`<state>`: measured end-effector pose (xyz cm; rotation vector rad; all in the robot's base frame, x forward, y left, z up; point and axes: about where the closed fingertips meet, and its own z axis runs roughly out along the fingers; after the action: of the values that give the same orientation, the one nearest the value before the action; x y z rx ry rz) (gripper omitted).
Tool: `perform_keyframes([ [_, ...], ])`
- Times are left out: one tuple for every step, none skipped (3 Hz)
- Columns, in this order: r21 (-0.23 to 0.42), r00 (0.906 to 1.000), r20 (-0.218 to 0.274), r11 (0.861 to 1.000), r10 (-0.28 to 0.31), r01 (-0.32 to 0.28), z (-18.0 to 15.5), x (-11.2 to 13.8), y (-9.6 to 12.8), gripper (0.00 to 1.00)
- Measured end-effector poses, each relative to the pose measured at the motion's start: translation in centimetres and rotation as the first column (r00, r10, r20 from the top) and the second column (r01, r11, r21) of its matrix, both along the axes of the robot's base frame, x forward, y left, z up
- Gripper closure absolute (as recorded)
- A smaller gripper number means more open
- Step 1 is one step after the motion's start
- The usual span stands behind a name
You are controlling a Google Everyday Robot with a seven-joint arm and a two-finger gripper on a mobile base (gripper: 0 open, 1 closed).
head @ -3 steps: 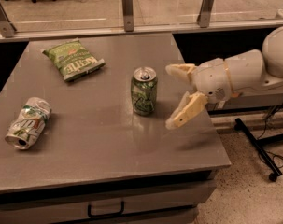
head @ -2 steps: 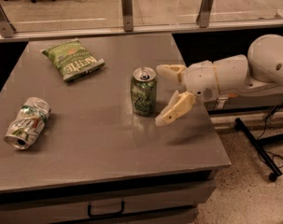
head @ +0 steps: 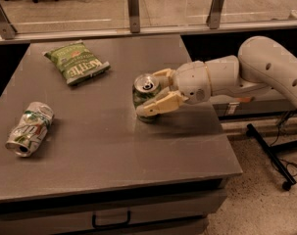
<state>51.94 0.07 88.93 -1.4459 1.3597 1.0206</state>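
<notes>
Since the earlier frame the end effector (head: 150,94) has slid leftward across the surface (head: 113,153), from a spot just right of the green can (head: 141,96) to a position around it, and the pale arm (head: 246,72) now reaches further in from the right edge of the frame. The can itself stands upright just right of the frame's centre, slightly left of where it was before, pull-tab top facing up. The end effector is open: one finger (head: 163,74) lies behind the can's upper rim, the other (head: 160,104) crosses in front of its lower body, so the can sits between them. The front finger appears to touch the can's side; whether the rear one touches cannot be told. So the gap that showed between end effector and can has gone, and the can is now bracketed but not visibly clamped or lifted, its base on the surface. The rest has not shifted: a green chip bag (head: 77,62) lies flat in the upper left, well apart from the can, and a crushed can (head: 28,129) lies on its side near the left edge.
</notes>
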Motion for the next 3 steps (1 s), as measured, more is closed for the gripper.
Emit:
perform_keyframes([
  [-0.023,0.9984,0.045,0.999,0.035,-0.034,0.6,-0.4,0.5,0.65],
  [-0.181,0.9857,0.16,0.983,0.053,-0.023,0.8,-0.7,0.7,0.87],
  [-0.44,0.9429,0.3,0.898,0.144,0.002,1.0,-2.2,1.3,1.0],
])
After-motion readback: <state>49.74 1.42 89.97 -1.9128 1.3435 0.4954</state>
